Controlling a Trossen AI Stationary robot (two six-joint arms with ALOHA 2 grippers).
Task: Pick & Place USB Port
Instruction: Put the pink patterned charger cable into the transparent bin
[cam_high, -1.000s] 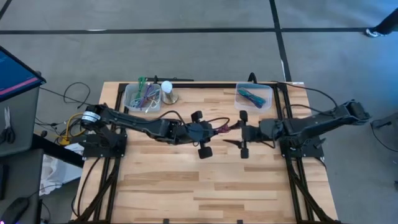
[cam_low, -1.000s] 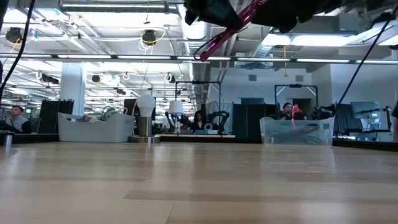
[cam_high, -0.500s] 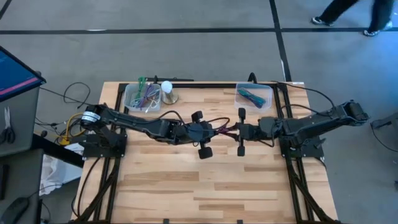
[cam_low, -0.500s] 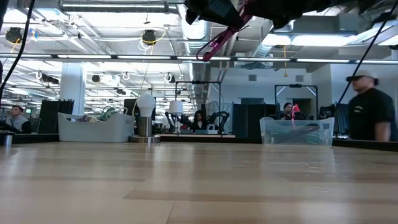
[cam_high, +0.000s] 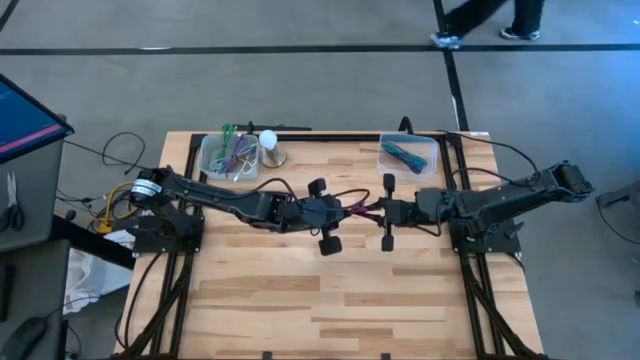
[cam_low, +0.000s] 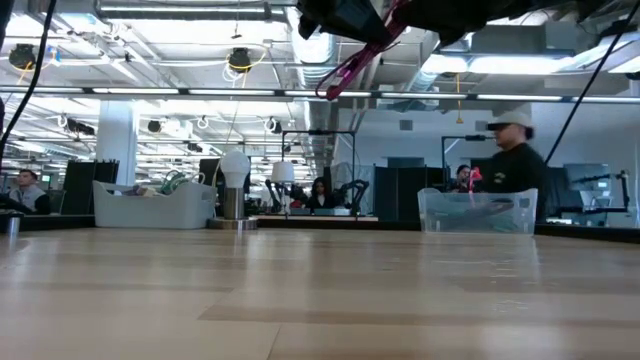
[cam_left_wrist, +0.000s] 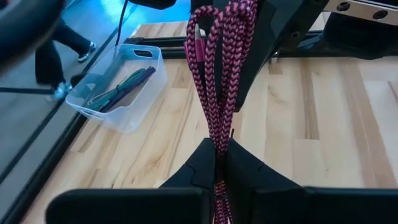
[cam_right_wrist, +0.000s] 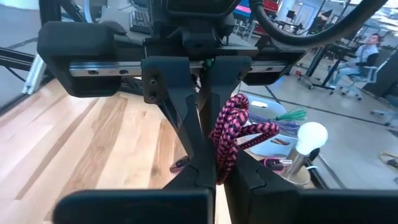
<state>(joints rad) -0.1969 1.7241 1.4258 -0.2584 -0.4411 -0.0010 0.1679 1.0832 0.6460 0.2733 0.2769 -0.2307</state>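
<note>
A coiled magenta braided USB cable (cam_high: 362, 208) hangs in the air over the table's middle, between my two grippers. It also shows in the left wrist view as the cable (cam_left_wrist: 214, 74), in the right wrist view as the cable (cam_right_wrist: 235, 130), and at the top of the low view as the cable (cam_low: 352, 62). My left gripper (cam_high: 346, 211) comes from the table's left and is shut on it. My right gripper (cam_high: 374, 211) comes from the table's right, facing the left one, and is also shut on it. My left gripper pinches the bundled strands (cam_left_wrist: 217, 146) between its two fingers, several strands together. The fingers come from the table's left, slanting a little downward, along the bundle. The cable is lifted clear of the table. My right gripper pinches the bundle's other end (cam_right_wrist: 222, 163) between its two fingers, several strands together. It comes nearly level from the table's right. Loose loops (cam_right_wrist: 244, 115) stick out beyond the fingers toward my left gripper's fingers (cam_right_wrist: 186, 127).
A clear bin of coloured cables (cam_high: 228, 155) and a light bulb (cam_high: 268, 146) stand at the far left; a second clear bin with cables (cam_high: 408, 155) at the far right. The near half of the wooden table (cam_high: 330, 310) lies below. A person (cam_low: 515, 165) passes behind.
My right gripper, open a second ago beside the cable's free end, has shut on it and tipped slightly. My left gripper has kept still with the cable. A person has walked across the room behind the table.
</note>
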